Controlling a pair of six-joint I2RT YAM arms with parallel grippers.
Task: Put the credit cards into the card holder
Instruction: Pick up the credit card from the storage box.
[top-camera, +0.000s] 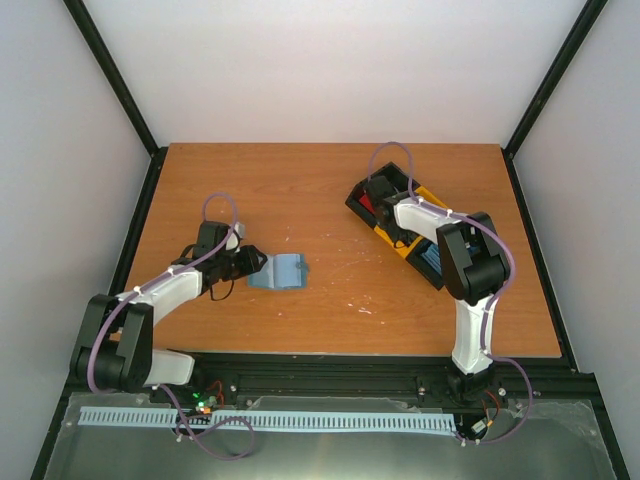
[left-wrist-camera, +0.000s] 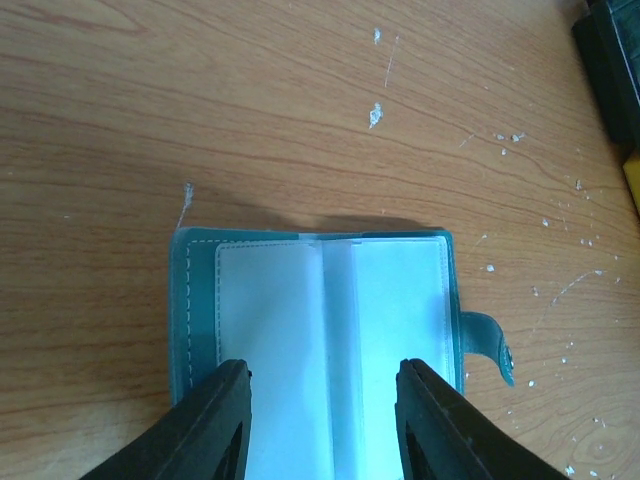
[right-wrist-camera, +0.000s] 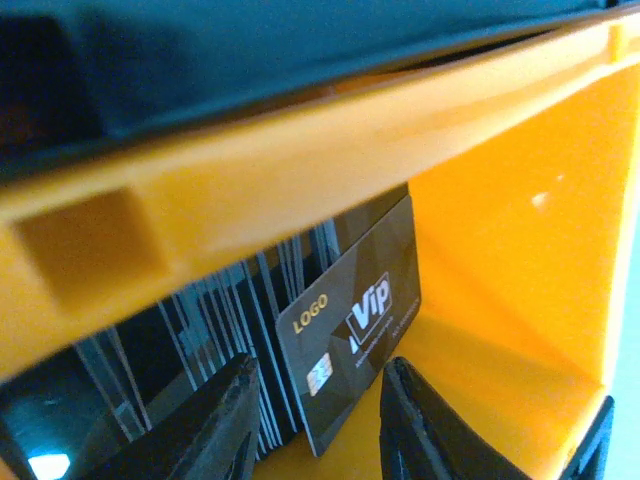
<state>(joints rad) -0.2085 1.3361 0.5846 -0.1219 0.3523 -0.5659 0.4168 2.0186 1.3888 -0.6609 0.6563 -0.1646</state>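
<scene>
Surface: a warm-brown, wood-grain surface (top-camera: 330, 190), seen from above, edged by black rails and pale walls.
Card holder: the blue-grey card holder (top-camera: 278, 271) lies open and flat at about 8 o'clock from the surface's middle, clear pockets facing up. In the left wrist view its snap tab (left-wrist-camera: 488, 345) sticks out at 3 o'clock.
Tray: a black-and-yellow tray (top-camera: 356, 203) sits aslant at about 2 o'clock, running from 10 o'clock to 4 o'clock, well apart from the card holder.
Marks: white flecks (top-camera: 365, 308) dot the wood at about 5 o'clock.
</scene>
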